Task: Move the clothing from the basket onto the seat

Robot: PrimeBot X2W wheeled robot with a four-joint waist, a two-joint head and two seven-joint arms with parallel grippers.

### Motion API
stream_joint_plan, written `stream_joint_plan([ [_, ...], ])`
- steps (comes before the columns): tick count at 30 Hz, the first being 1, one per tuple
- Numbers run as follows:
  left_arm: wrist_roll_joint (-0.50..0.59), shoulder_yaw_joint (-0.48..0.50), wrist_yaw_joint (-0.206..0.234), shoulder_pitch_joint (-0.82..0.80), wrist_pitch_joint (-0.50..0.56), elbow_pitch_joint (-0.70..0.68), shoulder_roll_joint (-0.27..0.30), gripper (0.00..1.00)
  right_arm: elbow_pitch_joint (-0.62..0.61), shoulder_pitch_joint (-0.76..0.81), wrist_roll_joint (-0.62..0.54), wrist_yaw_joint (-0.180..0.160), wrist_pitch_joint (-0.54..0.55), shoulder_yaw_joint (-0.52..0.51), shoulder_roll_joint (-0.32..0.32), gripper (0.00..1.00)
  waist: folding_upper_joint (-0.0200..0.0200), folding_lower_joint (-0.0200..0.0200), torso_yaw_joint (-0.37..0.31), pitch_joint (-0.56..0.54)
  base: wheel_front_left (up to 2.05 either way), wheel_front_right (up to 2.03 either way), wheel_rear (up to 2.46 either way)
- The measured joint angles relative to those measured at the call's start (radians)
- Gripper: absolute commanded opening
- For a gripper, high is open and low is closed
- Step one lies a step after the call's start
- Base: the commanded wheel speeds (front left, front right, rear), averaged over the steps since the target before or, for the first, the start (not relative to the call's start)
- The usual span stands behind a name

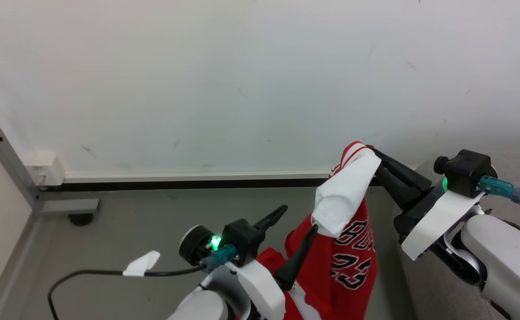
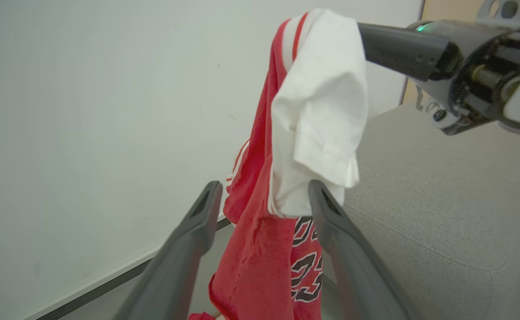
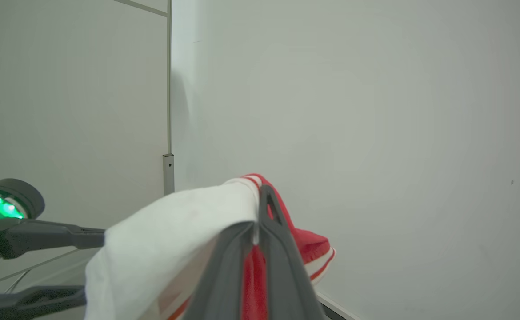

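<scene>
The right gripper [image 1: 374,154] is clenched on the top of the red jersey [image 2: 260,249], pinching fabric near the striped trim where a white sleeve folds over. The garment hangs free from that one grip, lettering and numerals facing out. It dangles over the floor [image 1: 144,222], just beside the rounded edge of the grey seat [image 2: 429,209] and not yet above the cushion. The left gripper [image 2: 264,186] is released, its two fingers spread to either side of the hanging cloth. Whether a finger brushes the sleeve I cannot tell.

The step in hand looks like the carry across. To do it well, the left arm should draw back first, since its spread fingers could snag the loose hem. The right arm should then keep its height while swinging over the seat's edge, so the low hem clears the upholstery and is not dragged. It is best to lower until the cloth pools well inside the edge before letting go, as a drop near the rim may slide off.

A further patch of red cloth [image 1: 271,260] sits low beside the left forearm. Whether it lies in the basket, or is a second garment, I cannot tell.
</scene>
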Motion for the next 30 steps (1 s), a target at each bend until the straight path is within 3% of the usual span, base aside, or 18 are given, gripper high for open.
stream_joint_plan([
  [8, -0.005, -0.023, -0.016, 0.033, -0.103, 0.096, -0.03, 1.0, 0.033, -0.001, -0.05, 0.0, 0.0, -0.095, -0.001, 0.0, 0.0, 0.0, 0.001, 0.008, 0.0, 0.0, 0.0],
  [18, -0.014, -0.029, -0.023, 0.033, -0.156, 0.153, -0.049, 1.0, 0.054, -0.002, -0.095, 0.0, 0.0, -0.173, 0.008, 0.0, 0.0, -0.0001, -0.022, 0.012, 0.0, 0.0, 0.0],
  [30, -0.029, -0.05, -0.027, 0.033, -0.172, 0.142, -0.069, 1.0, -0.026, 0.006, -0.121, 0.0, 0.0, -0.254, -0.039, 0.0, 0.0, 0.0, -0.136, 0.033, 0.0, 0.0, 0.0],
])
